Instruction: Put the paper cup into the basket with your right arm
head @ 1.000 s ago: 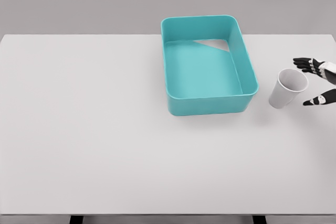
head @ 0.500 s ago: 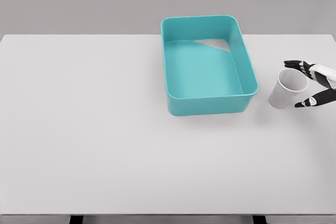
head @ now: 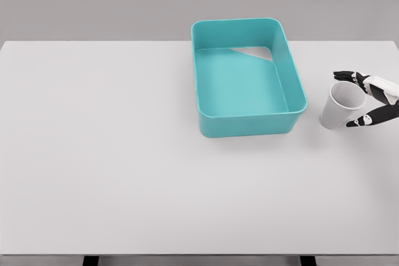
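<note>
Right hand (head: 368, 99) sits at the paper cup (head: 340, 106), fingers spread around its rim, not clamped as far as I can see. Cup's on the table (head: 124, 154), just right of the teal basket (head: 299, 101). Grasp, lift and drop all remain.

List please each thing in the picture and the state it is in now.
paper cup: on the table, upright, mouth up, right of the basket, not lifted.
basket: upright on the table, nothing inside.
right hand: fingers spread around the cup's rim, not closed on it.
table: bears the basket and cup.
</note>
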You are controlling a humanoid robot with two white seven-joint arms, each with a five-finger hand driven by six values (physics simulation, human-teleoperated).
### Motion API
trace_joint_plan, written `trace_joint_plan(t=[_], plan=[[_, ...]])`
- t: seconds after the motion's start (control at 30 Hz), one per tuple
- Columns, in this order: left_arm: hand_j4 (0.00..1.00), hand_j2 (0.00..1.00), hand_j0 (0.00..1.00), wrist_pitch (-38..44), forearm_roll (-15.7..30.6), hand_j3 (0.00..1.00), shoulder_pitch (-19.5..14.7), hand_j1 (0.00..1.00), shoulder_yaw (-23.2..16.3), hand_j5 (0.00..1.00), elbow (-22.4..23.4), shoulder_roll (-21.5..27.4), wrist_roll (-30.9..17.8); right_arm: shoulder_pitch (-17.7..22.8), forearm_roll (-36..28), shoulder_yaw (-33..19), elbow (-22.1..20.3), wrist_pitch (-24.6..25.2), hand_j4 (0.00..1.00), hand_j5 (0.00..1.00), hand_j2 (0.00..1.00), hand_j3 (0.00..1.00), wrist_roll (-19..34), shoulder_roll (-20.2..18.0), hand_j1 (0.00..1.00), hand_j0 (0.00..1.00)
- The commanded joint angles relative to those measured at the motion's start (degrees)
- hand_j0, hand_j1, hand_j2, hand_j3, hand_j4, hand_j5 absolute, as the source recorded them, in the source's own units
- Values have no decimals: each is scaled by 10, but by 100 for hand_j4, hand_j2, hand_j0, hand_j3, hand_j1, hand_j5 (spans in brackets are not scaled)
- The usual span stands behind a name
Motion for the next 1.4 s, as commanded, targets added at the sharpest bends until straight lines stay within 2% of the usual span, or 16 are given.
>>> trace_joint_plan(t=[0.0, 0.73, 1.03, 1.37], plan=[[100, 100, 100, 0, 0, 100, 0, 100, 0, 100, 1, 0, 0, 0, -4, -1, -1, 1, 100, 100, 100, 100, 0, 0, 100, 100], [100, 100, 100, 0, 0, 100, 0, 100, 0, 100, 0, 0, 0, -2, -4, 0, -5, 4, 100, 100, 100, 100, 0, 11, 100, 100], [100, 100, 100, 0, 0, 100, -1, 100, 0, 100, 0, 0, 0, -3, -3, 3, -5, 4, 82, 82, 82, 82, 0, 11, 82, 82], [100, 100, 100, 0, 0, 100, -1, 100, 0, 100, 0, 0, 0, -11, -1, -5, -5, 0, 83, 83, 83, 83, 0, 10, 83, 83]])
